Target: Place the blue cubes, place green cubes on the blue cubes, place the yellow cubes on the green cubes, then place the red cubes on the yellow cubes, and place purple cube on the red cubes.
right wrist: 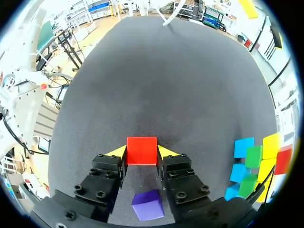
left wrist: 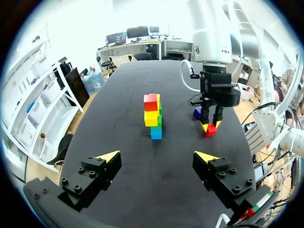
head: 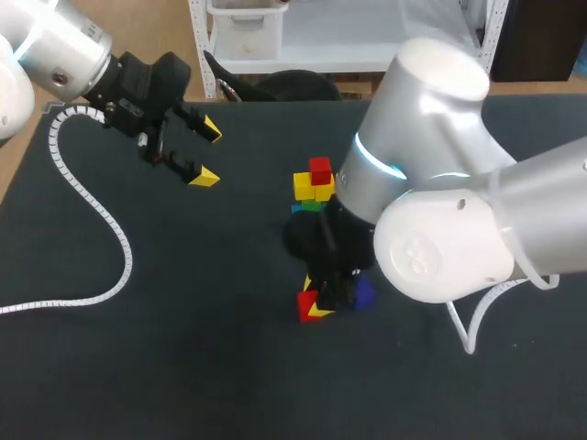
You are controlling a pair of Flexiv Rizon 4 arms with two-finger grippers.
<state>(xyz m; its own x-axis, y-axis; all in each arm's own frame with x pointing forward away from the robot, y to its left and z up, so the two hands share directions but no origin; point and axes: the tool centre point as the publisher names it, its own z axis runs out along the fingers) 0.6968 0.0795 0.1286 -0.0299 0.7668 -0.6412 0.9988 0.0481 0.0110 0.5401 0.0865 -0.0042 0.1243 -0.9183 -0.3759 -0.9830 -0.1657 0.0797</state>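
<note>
Bright cubes on a dark grey table (head: 183, 367).
The stack (left wrist: 153, 116) runs blue, green, yellow from the bottom, one red on top; beside it are a red cube (right wrist: 141, 150) and a purple cube (right wrist: 148, 205). The left gripper (left wrist: 157, 156) and right gripper (right wrist: 141, 153) are black with yellow tips.

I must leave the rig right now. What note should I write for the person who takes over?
Left gripper: open and empty, away from the cubes.
Right gripper: shut on the loose red cube, low at the table, beside the stack.
Purple cube: on the table, close by the right gripper.
Done: the stack has blue, green and yellow cubes, with one top red cube on it.
Left: put the loose red cube on the yellow layer next to the first, then the purple cube on the reds.
</note>
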